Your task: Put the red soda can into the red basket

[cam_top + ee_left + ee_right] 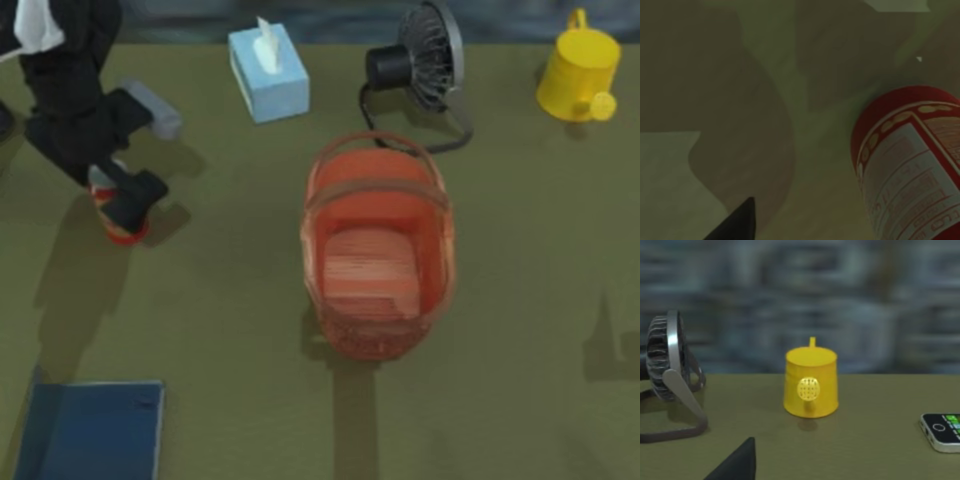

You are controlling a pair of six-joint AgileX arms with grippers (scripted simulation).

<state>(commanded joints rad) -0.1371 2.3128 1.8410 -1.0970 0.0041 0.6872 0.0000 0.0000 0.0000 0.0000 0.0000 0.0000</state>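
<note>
- Soda can (118, 222), red, stands on the table's (230, 330) left side, mostly hidden under the left gripper (128, 200).
- Left gripper sits over the can; whether its fingers clamp it, I cannot tell.
- Basket (378, 250) stands mid-table, well right of the can.
- Right gripper is out of the top view.

A pale blue tissue box (268, 73) sat at the upper middle-left of the top view, a white tissue poking out of it. To its right a black desk fan (425, 60) stood on a wire stand, and a yellow watering can (579, 72) occupied the upper right corner (its rose faced the right wrist camera). A grey block (153, 108) lay at upper left, a dark blue book (90, 430) at lower left. A smartphone (942, 431) rested on the olive tabletop (230, 320), near the watering can.
</note>
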